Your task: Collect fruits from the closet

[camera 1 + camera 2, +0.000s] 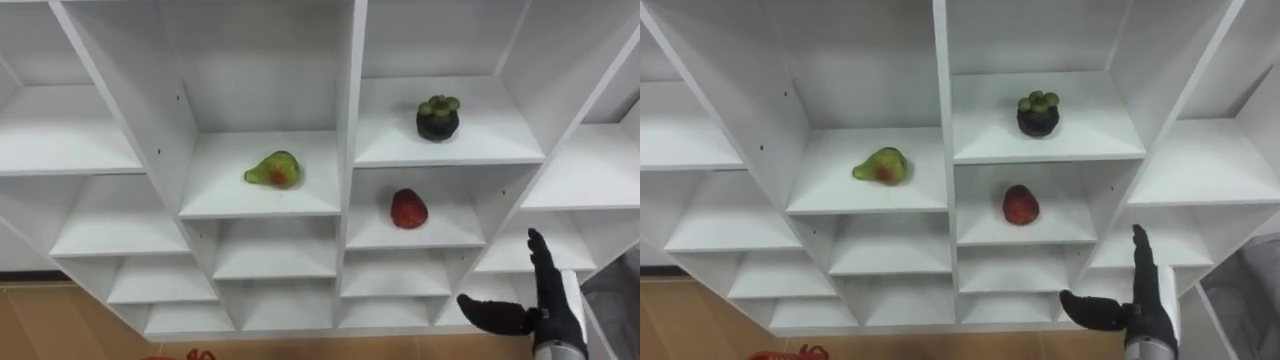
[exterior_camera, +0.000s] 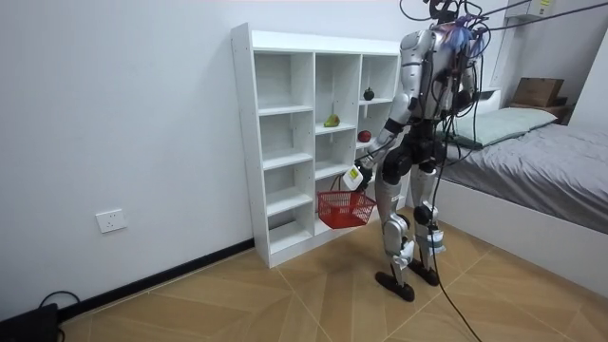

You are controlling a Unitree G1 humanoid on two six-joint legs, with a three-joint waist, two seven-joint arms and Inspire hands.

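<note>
Pear (image 1: 273, 170) lies on a closet (image 1: 346, 90) shelf. Right of the divider we note a red fruit (image 1: 408, 209), with a mangosteen (image 1: 437, 118) one shelf above it. The right hand (image 1: 549, 312) hovers low, spread wide and empty. In the room view, the left hand (image 2: 353, 177) holds a red basket (image 2: 344, 210).

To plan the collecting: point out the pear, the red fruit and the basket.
pear (image 1: 273, 171), left eye view, its green middle.
red fruit (image 1: 408, 209), left eye view, middle of its skin.
basket (image 2: 344, 213), room view, its red side wall.

White closet (image 1: 350, 100) holds a pear (image 1: 273, 170), mangosteen (image 1: 437, 118) and red fruit (image 1: 408, 209).
</note>
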